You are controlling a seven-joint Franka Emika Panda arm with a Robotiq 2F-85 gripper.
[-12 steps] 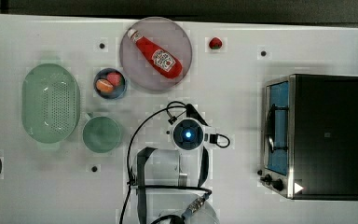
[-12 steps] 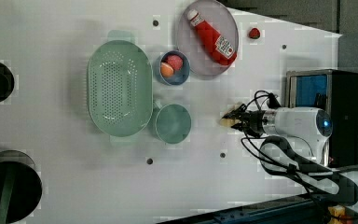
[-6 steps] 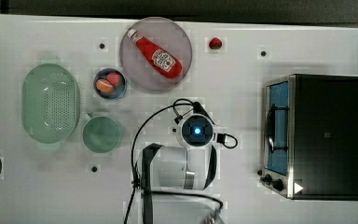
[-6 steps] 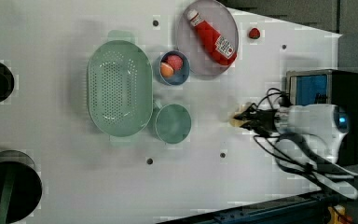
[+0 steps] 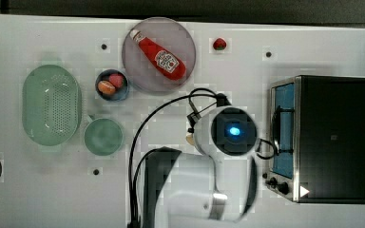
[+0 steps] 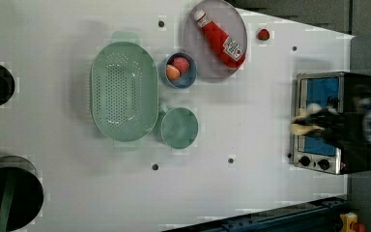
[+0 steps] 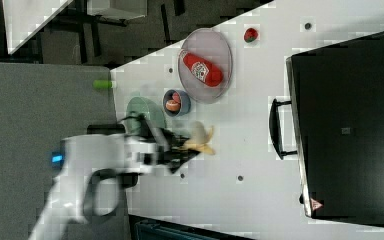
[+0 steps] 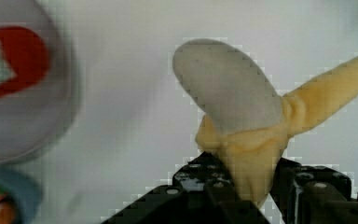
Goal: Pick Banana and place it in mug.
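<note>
The fingers (image 8: 244, 186) pinch the banana (image 8: 242, 126) by its lower peel, holding it clear of the bench (image 5: 38, 190), with the peeled tip and a loose peel flap sticking out beyond them. The mug (image 5: 103, 136) stands well apart from the fingers, toward the top view's left, just beside the colander (image 5: 51, 111). My guess is the thin pinch on soft peel could let the banana swing or slip during the carry, and its splayed flap might catch the mug's rim, or it might be dropped into the neighbouring colander.
</note>
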